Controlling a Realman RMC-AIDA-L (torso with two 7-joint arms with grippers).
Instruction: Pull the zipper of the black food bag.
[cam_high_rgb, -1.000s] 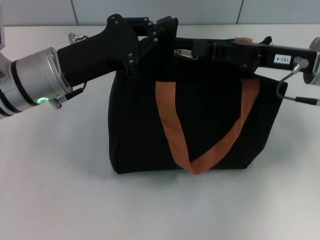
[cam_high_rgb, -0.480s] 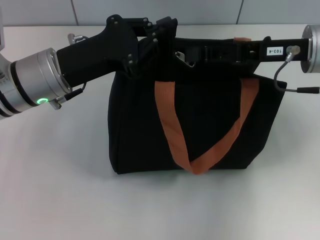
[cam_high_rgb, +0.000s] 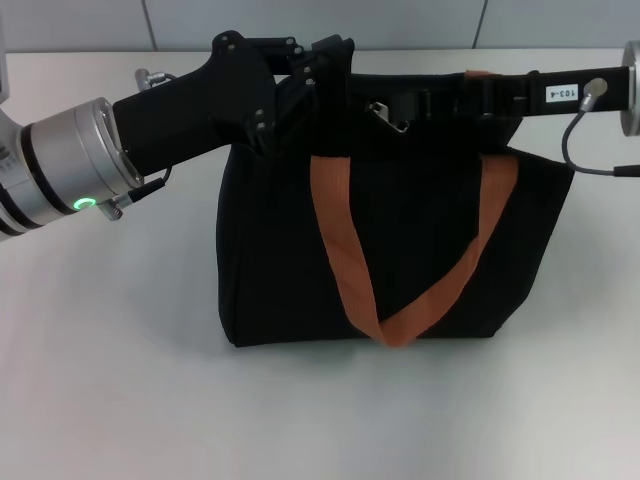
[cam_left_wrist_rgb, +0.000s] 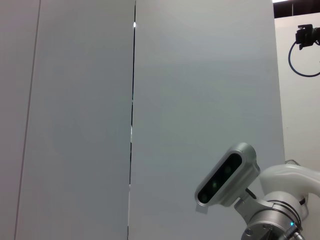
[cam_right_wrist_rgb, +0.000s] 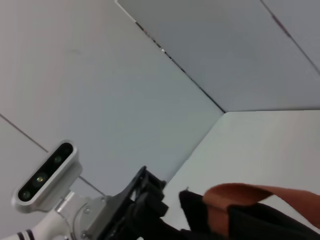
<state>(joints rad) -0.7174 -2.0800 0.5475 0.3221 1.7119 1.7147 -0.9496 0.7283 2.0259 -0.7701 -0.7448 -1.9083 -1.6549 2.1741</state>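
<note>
On the white counter (cam_high_rgb: 110, 380) we see one black food bag (cam_high_rgb: 400, 260), centred, with two orange strap handles (cam_high_rgb: 345, 250), the far one mostly hidden. At its top edge, 12 o'clock, one silver zipper (cam_high_rgb: 387, 115) sits by our right gripper (cam_high_rgb: 420, 105); our left gripper (cam_high_rgb: 315, 75) meets the 10 o'clock corner. Both grips we cannot tell.

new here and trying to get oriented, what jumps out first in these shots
A boxy black food bag stands mid-table, its orange-brown strap handle hanging in a V down the front. Both arms meet along its top edge: the left gripper at the bag's left corner, the right gripper reaching in beside the silver zipper.
</note>
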